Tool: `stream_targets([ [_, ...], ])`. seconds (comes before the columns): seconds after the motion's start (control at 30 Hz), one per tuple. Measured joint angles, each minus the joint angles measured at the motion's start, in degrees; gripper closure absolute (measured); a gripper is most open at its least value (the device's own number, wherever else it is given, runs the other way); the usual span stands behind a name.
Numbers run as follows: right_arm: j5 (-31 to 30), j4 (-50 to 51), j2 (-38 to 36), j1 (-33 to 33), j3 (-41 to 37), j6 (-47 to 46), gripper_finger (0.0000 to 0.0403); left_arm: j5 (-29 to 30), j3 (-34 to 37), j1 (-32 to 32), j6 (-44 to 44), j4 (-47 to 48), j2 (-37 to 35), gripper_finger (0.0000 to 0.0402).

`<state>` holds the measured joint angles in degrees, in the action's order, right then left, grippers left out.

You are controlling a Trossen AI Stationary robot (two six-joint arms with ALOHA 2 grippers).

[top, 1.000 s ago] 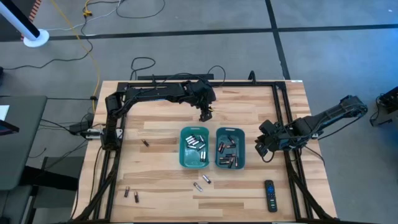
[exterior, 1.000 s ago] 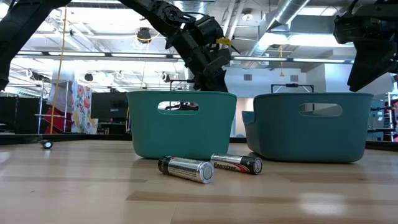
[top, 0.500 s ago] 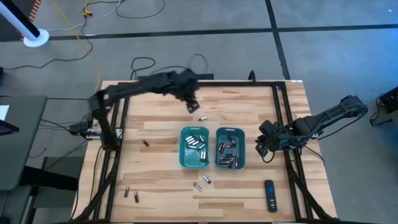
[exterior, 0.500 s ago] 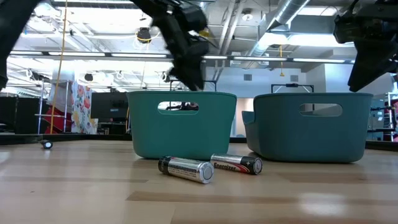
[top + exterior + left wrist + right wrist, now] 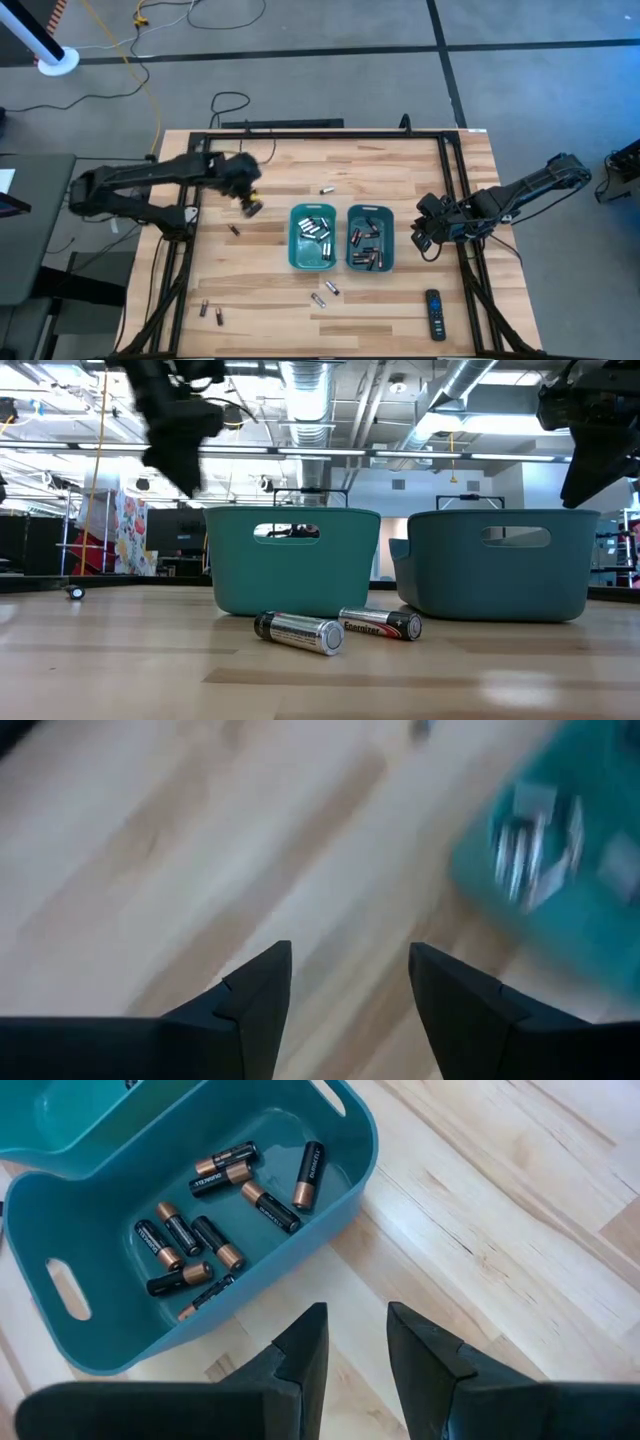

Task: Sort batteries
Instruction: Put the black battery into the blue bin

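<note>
Broadly, table (image 5: 270,165): pale wooden planks inside a black frame, seen whole from above.
Left bin (image 5: 312,238): teal, near the table's middle, holding silvery-white batteries (image 5: 316,227); it touches or nearly touches its neighbour.
Right bin (image 5: 370,239): teal, just beside the left one, holding dark batteries with copper-coloured ends (image 5: 215,1190); the right wrist view shows about nine of them scattered on its floor.
Left gripper (image 5: 250,207): over bare wood well to the left of the left bin, near the table's left edge; jaws about half open with nothing between them, wood showing through the gap in the left wrist view.
Right gripper (image 5: 424,238): hangs just to the right of the right bin, fingers parted by a narrow gap and grasping nothing.
Remote control (image 5: 434,314): black, lying by the table's front right corner.
Loose batteries: two lie in front of the bins (image 5: 298,631), one silvery and one dark; one lies behind the left bin (image 5: 326,190); one sits left of that bin (image 5: 234,230); two rest near the front left corner (image 5: 212,312).
</note>
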<state>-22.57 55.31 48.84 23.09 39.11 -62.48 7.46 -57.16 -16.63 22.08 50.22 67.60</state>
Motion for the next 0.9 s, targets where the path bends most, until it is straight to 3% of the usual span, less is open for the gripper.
stream_targets([
  [0.3, 0.0, -0.1, 0.0, 0.0, 0.0, 0.0, 0.0280, 0.0, 4.6, 9.3, -31.6, 15.2, -2.0, 0.0203],
  [0.63, 0.0, 0.0, 0.0, 0.0, 0.0, 0.0, 0.0280, -1.5, 11.7, 13.6, -36.3, 15.4, 6.5, 0.0203],
  [0.9, 0.0, -0.1, 0.0, 0.0, 0.0, -1.9, 0.0280, -1.2, 13.5, 14.1, -38.9, 8.2, 11.3, 0.0203],
])
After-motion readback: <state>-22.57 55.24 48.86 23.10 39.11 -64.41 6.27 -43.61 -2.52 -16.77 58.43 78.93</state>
